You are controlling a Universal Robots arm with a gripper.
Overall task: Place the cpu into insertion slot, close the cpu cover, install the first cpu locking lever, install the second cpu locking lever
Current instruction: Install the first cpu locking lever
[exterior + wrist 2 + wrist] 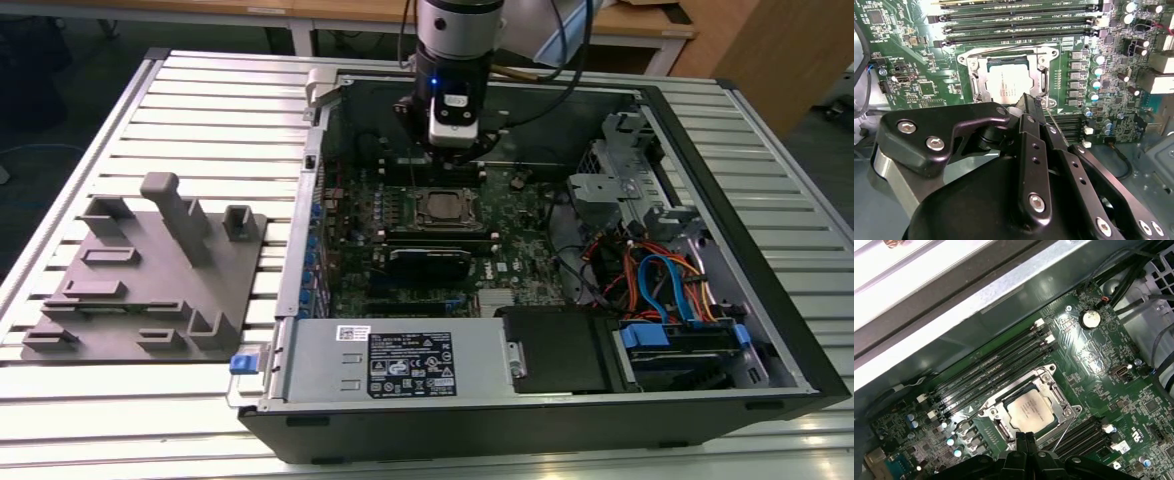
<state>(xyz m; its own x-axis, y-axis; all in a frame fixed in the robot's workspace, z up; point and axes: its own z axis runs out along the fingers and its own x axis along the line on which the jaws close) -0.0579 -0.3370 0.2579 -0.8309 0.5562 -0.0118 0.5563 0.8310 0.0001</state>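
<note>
Gripper (454, 150) in the exterior view hangs inside the computer case (781, 300), just above the insertion slot (445, 208). In the second wrist view its fingers (1029, 125) are pressed together near the cpu cover (975, 80), lying flat around the cpu (1008, 82). In the first wrist view a thin locking lever (1064, 432) passes beside the fingertips.

Silver-grey cpu (1029, 410), silvery cpu cover (1060, 399), green motherboard (1094, 355), black pincer (1026, 436), blue cables (661, 280).

Silver cylindrical arm (461, 30), blue light (434, 82); black fingers (1032, 150), silver screws (1036, 201), black cables (585, 50).
</note>
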